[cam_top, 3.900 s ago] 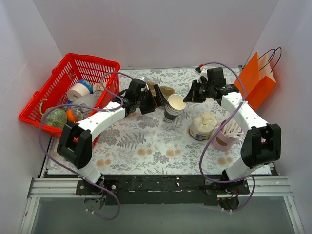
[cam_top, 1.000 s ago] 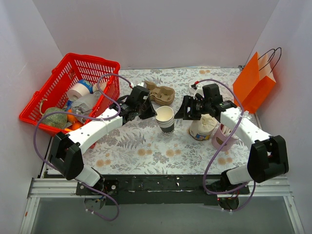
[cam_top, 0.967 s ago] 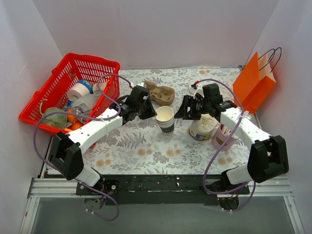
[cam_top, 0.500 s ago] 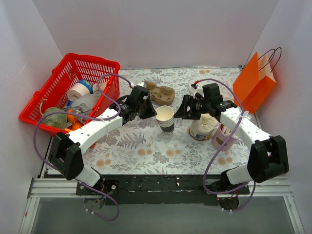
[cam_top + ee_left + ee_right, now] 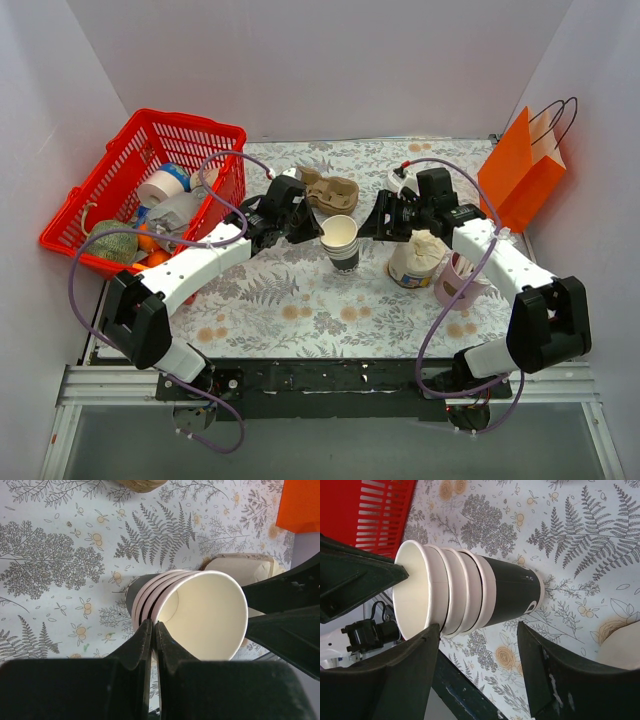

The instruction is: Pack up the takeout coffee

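Two arms are seen over the flowered desk [image 5: 300, 300], with one tool on each. The left tool [image 5: 153, 628] is closed to a sliver, and the near rim of the topmost cup [image 5: 210, 615] is pinched between its fingers. That cup is lidless and is nested in one stack of paper cups [image 5: 340, 243], which stands near the middle of the desk. At least four cream rims can be counted above a single dark lower body, though the exact number is hard to fix. The right tool [image 5: 368, 228] is spread wide and nothing is held in it. Its two fingers are both set to the right of the stack, and whether either one touches it cannot be told.

The takeout coffee, a lidded cup, cannot be picked out with certainty in any of the three views, so its place cannot be given.

Elsewhere one of each thing is counted:
- one red basket [image 5: 190, 125] at the far left, filled with goods too jumbled to number
- one brown pulp cup carrier [image 5: 333, 192] just behind the stack
- one orange paper bag [image 5: 525, 170] upright at the far right
- one cream tub [image 5: 415, 262] just right of the stack
- one pink cup [image 5: 452, 287] close against the tub, on the side towards the arm bases
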{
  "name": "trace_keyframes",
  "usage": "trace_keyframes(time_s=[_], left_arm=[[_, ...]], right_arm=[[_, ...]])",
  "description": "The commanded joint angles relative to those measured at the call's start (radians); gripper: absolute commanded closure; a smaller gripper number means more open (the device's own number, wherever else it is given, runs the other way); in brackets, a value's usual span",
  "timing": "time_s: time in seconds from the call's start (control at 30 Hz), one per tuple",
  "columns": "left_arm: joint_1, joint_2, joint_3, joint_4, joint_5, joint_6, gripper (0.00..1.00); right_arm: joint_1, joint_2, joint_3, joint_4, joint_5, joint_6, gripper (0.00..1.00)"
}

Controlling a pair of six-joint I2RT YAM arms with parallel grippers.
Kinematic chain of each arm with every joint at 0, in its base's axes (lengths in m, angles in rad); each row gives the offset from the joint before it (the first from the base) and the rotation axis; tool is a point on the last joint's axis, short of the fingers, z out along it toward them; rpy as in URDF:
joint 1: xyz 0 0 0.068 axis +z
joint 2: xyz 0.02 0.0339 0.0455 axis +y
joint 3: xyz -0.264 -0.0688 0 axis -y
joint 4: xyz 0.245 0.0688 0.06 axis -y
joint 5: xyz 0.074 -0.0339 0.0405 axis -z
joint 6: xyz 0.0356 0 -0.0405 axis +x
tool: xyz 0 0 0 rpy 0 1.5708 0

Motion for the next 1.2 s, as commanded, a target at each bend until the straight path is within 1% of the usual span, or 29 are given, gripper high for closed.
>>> trace_keyframes(time_s=[0.0, 0.07, 0.13, 0.2, 0.3, 0.43, 0.53, 0.63, 0.77, 0.9, 0.97, 1.0, 1.07, 1.17], left_arm=[[-0.003, -0.067, -0.021, 0.079, 0.097, -0.006, 1.0], [-0.003, -0.08, -0.03, 0.1, 0.118, -0.015, 1.0], [-0.003, -0.104, -0.05, 0.155, 0.163, -0.026, 1.0], [-0.003, -0.112, -0.062, 0.18, 0.192, -0.042, 1.0], [-0.003, -0.129, -0.073, 0.197, 0.2, -0.056, 1.0], [-0.003, -0.147, -0.093, 0.217, 0.221, -0.064, 1.0], [-0.003, -0.153, -0.095, 0.217, 0.221, -0.065, 1.0], [-0.003, -0.159, -0.075, 0.211, 0.192, -0.056, 1.0], [-0.003, -0.178, -0.023, 0.157, 0.105, -0.026, 1.0], [-0.003, -0.209, 0.03, 0.117, 0.037, 0.005, 1.0], [-0.004, -0.233, 0.056, 0.105, 0.036, 0.02, 1.0], [-0.004, -0.242, 0.062, 0.102, 0.001, 0.025, 1.0], [-0.003, -0.27, 0.079, 0.085, -0.013, 0.037, 1.0], [-0.003, -0.325, 0.091, 0.035, -0.07, 0.05, 1.0]], right_arm=[[0.001, 0.026, 0.016, 0.029, 0.018, 0.011, 0.3], [0.001, 0.029, -0.003, 0.024, 0.05, 0.003, 0.31], [0.001, 0.03, -0.025, 0.035, 0.066, 0.005, 0.32], [0.001, 0.029, -0.062, 0.072, 0.057, 0.022, 0.32], [0.0, 0.043, -0.082, 0.087, 0.046, 0.034, 0.33], [0.003, 0.056, -0.082, 0.072, 0.081, 0.019, 0.35], [0.006, 0.058, -0.08, 0.073, 0.079, 0.012, 0.35], [0.004, 0.047, -0.054, 0.073, 0.079, 0.005, 0.35], [0.004, 0.021, 0.013, 0.043, 0.092, -0.008, 0.34], [0.004, -0.011, 0.064, 0.03, 0.144, -0.017, 0.32], [0.004, -0.023, 0.096, 0.018, 0.158, -0.03, 0.3], [0.004, -0.025, 0.108, -0.017, 0.159, -0.038, 0.3], [0.007, -0.022, 0.127, -0.04, 0.158, -0.069, 0.3], [0.02, -0.016, 0.127, -0.078, 0.185, -0.104, 0.32]])
